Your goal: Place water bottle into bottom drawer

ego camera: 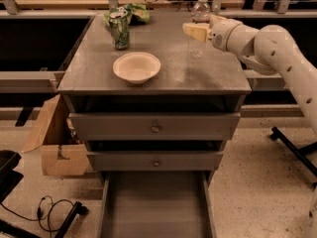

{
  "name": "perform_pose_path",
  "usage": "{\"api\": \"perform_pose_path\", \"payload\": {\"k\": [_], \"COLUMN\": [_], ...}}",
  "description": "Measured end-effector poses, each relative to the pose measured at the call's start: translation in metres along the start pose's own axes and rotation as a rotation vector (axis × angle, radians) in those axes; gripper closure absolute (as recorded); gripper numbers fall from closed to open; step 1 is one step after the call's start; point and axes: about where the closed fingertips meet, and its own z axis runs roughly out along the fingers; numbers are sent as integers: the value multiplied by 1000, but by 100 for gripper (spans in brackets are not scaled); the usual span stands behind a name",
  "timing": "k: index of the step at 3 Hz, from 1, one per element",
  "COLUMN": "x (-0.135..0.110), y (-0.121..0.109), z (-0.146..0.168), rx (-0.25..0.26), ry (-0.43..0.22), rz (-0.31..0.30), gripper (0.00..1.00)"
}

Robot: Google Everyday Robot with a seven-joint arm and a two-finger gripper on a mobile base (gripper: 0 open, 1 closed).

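Observation:
The water bottle (198, 24), clear with a white cap, stands at the back right of the grey cabinet top (208, 76). My gripper (196, 32) reaches in from the right at the bottle's mid-height and overlaps it on its near side. The bottle's base rests on the cabinet top. The bottom drawer (153, 207) is pulled out towards me at the foot of the cabinet, and its long grey tray holds nothing.
A green drink can (119, 29) and a green bag (134, 11) stand at the back left. A white bowl (136, 67) sits mid-top. Two upper drawers with knobs (155, 128) are shut. A cardboard box (52, 143) and cables (49, 207) lie on the floor at left.

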Motion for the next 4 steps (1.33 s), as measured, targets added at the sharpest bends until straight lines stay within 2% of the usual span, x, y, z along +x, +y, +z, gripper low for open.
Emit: {"api": "perform_pose_path", "payload": {"k": [2, 3, 4], "x": [0, 0, -35], "y": [0, 0, 12], "z": [0, 0, -17], "rx": [0, 0, -26], "ry": [0, 0, 8], "rz": [0, 0, -43], "gripper": [84, 100, 100]}}
